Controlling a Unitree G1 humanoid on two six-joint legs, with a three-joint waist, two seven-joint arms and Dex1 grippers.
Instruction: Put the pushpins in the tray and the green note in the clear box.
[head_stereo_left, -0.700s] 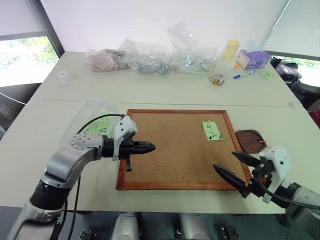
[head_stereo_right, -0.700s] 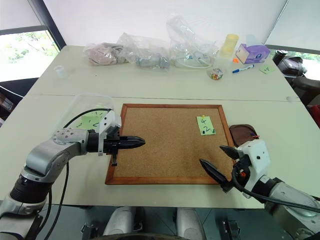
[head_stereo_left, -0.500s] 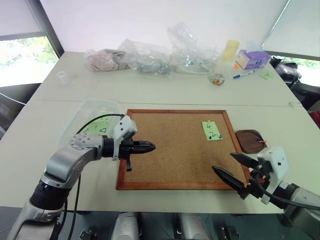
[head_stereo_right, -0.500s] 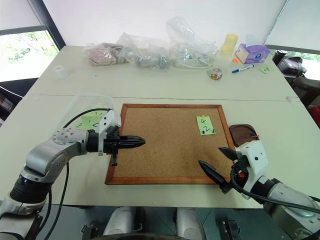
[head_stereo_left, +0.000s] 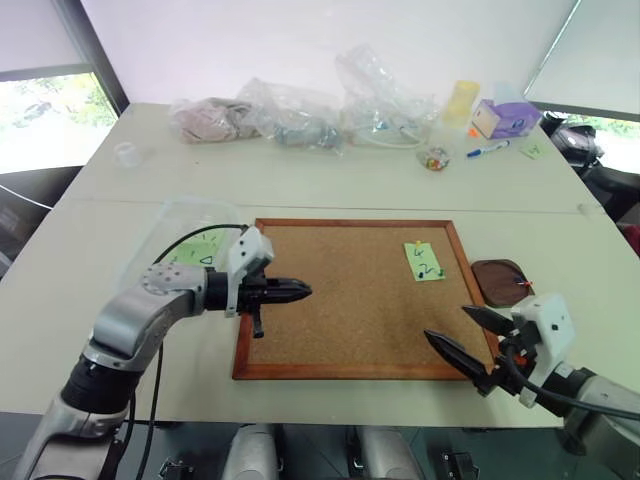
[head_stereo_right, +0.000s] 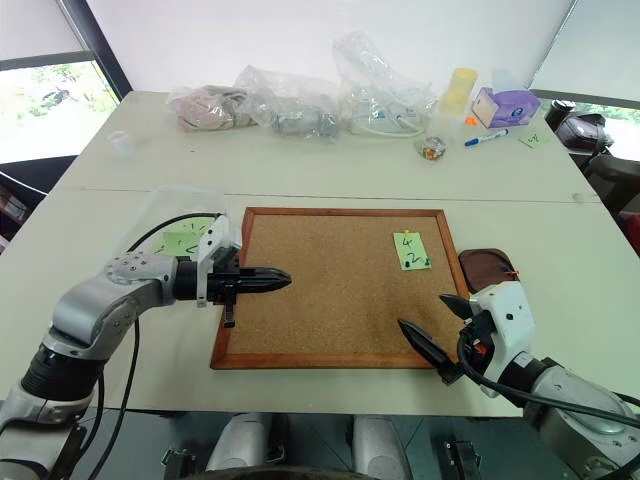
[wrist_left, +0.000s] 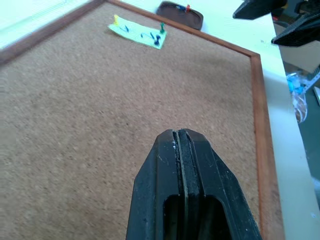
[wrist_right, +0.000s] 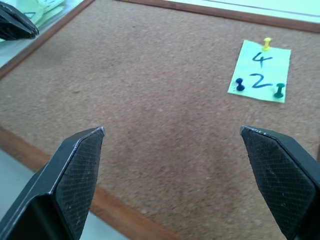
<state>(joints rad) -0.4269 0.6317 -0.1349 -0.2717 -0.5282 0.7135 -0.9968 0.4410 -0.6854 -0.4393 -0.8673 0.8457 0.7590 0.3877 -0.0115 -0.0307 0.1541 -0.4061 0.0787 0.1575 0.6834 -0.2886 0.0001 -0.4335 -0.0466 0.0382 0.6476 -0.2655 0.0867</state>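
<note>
Note (wrist_right: 261, 71), green, handwritten "4" over "2", pinned to cork board (head_stereo_left: 340, 300) by three pushpins (wrist_right: 268, 43); left gripper (head_stereo_left: 297, 292) closed empty, right gripper (head_stereo_left: 468, 336) spread wide.

The green note (head_stereo_right: 411, 251) lies pinned on the cork board (head_stereo_right: 330, 290) ahead of the right tool (head_stereo_right: 436, 328), the tray (head_stereo_right: 486, 269) on the table (head_stereo_right: 330, 180) just right of the board, and the clear box (head_stereo_right: 170, 225) behind the left tool (head_stereo_right: 282, 281).
</note>
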